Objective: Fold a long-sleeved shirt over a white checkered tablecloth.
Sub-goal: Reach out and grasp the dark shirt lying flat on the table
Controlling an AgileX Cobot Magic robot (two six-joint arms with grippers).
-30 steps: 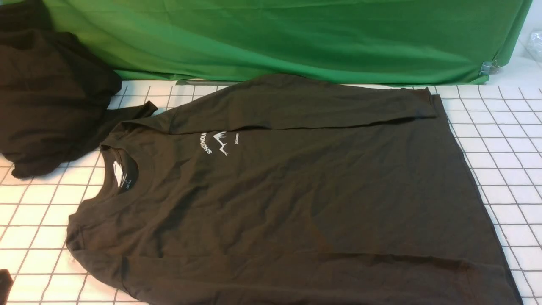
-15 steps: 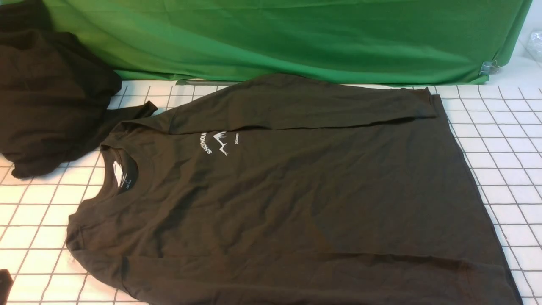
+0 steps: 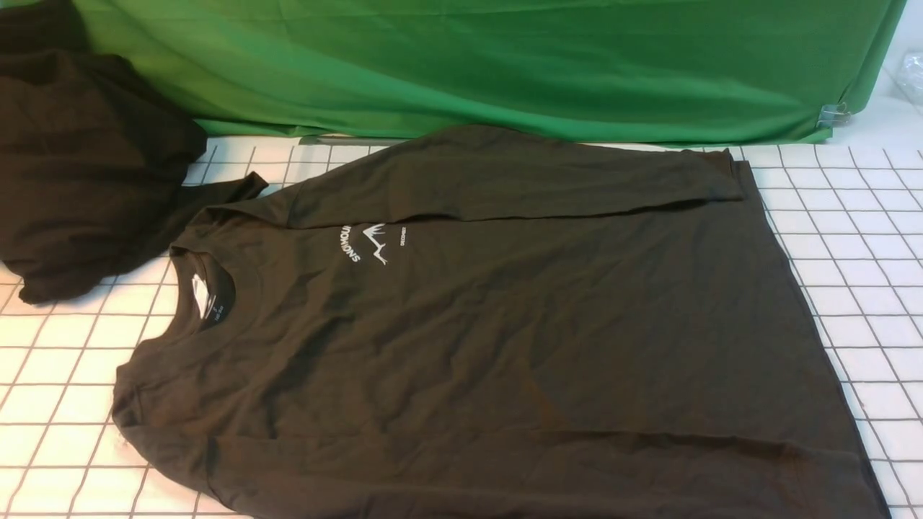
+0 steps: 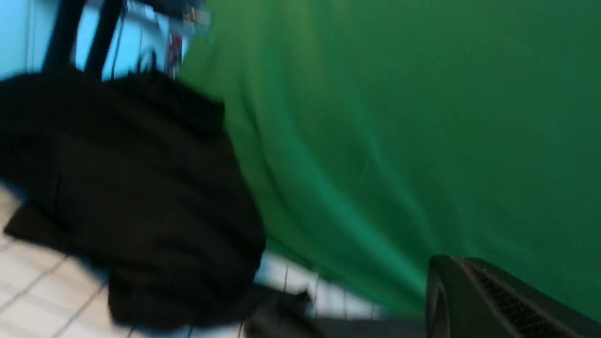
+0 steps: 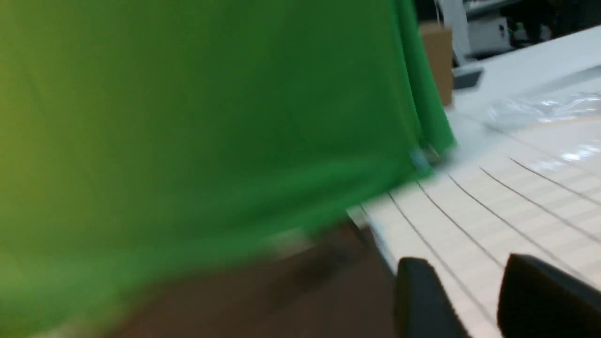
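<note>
Matt cloth long-sleeved shirt [image 3: 505, 339]; smooth white checkered tablecloth [image 3: 851, 238]; green backdrop cloth [image 3: 505, 65], slight sheen

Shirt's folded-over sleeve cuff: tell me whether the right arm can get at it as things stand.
Probably yes. The cuff lies uncovered atop the long-sleeved shirt, on the robot's right side. The right gripper is open and empty over the white checkered tablecloth, beside the shirt's edge.
</note>
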